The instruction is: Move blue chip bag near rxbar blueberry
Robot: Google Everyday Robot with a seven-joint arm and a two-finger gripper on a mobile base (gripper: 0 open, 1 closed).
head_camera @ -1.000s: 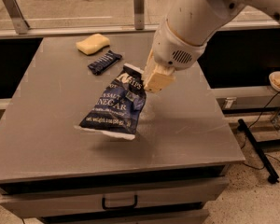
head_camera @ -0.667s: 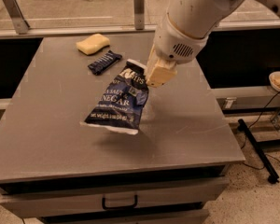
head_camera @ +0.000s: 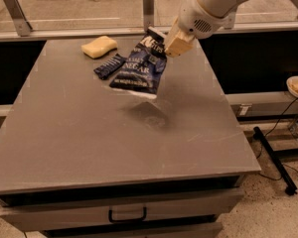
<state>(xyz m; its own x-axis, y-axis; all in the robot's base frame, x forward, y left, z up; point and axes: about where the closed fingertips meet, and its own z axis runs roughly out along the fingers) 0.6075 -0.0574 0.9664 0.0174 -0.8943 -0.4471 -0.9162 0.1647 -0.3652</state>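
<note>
Gripper [head_camera: 170,46] clamps the chip bag [head_camera: 140,69] by its top, dangling just beside the snack bar [head_camera: 109,66]; seemingly only the set-down left

We log the claw [head_camera: 172,45] above the far right part of the table [head_camera: 104,148], clamped on the top end of the blue chip bag [head_camera: 141,69]. The bag hangs tilted, its lower white seal toward us and clear of the grey top. Its shadow [head_camera: 149,112] falls on the surface below. The rxbar blueberry [head_camera: 109,66] lies flat just left of the bag. Their edges meet in our view, and we cannot tell whether they touch. A yellow sponge [head_camera: 99,46] sits near the bar, behind it. A drawer handle [head_camera: 126,214] shows at the table's front.
</note>
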